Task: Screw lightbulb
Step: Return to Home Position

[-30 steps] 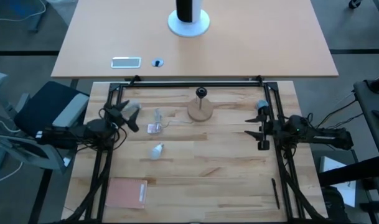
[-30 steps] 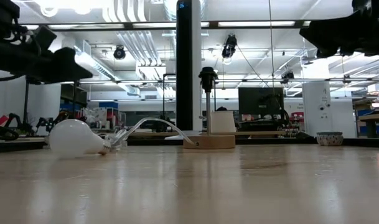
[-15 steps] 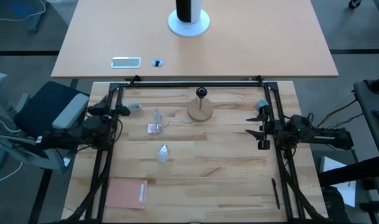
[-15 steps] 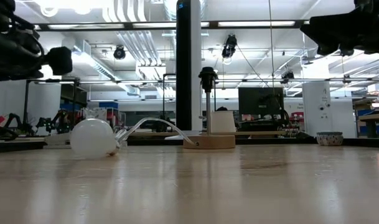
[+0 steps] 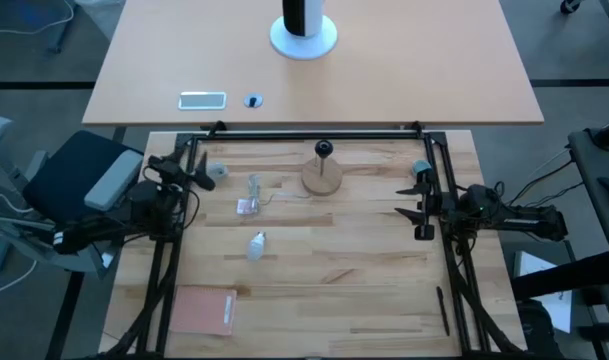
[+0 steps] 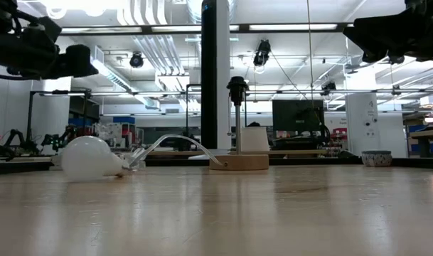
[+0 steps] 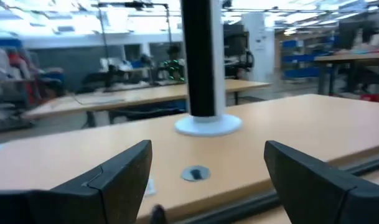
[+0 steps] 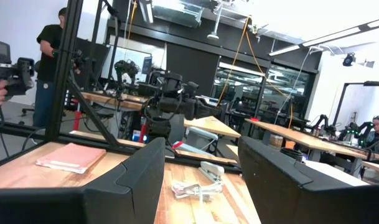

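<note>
- left gripper [image 5: 194, 168] sits up over the left edge of the wooden table [image 5: 364, 290], jaws spread wide with nothing in them; its fingers [image 7: 114, 180] only frame the desk beyond
- lightbulb [image 5: 255, 243] is lying on its side on the table, inward from that gripper and nearer the front edge, well apart from it
- lamp socket [image 5: 323, 172] stands upright between the 2 grippers
- right gripper [image 5: 417, 201] hangs over the right side, half open and empty
</note>
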Controlling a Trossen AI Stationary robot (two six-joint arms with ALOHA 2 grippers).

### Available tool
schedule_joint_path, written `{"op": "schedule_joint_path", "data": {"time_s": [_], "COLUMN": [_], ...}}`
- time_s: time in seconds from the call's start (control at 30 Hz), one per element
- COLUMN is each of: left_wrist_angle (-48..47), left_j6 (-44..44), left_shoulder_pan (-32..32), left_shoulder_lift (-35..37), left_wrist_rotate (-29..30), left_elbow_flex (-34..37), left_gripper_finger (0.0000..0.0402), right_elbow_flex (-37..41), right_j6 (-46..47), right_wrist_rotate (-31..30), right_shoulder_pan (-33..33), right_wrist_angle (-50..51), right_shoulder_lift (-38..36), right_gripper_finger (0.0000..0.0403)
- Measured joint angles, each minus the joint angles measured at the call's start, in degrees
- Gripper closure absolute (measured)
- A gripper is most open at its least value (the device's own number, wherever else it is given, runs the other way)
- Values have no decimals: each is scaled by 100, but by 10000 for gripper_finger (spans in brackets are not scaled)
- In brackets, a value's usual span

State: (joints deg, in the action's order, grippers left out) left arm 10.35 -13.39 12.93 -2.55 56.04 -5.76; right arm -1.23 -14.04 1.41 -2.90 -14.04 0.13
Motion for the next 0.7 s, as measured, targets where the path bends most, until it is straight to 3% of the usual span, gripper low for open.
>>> {"op": "schedule_joint_path", "data": {"time_s": [0.2, 0.4, 0.53, 0.7], "left_wrist_angle": [395, 456, 452, 451], "left_j6": [-525, -592, -432, -408], "left_shoulder_pan": [521, 1219, 1781, 2449], "left_shoulder_lift": [-44, -67, -162, -386], "left_wrist_rotate": [-953, -985, -464, -643], "left_elbow_flex": [0, 0, 0, 2], "left_gripper_finger": [99, 99, 99, 99], "right_elbow_flex": [0, 0, 0, 0], "right_j6": [-2, -2, -8, -17], "right_wrist_rotate": [-5, -76, -153, -157], "right_shoulder_pan": [0, 0, 0, 0], "right_wrist_angle": [-16, -39, -38, -39], "right_shoulder_lift": [1, 1, 1, 1], "right_gripper_finger": [204, 204, 204, 204]}}
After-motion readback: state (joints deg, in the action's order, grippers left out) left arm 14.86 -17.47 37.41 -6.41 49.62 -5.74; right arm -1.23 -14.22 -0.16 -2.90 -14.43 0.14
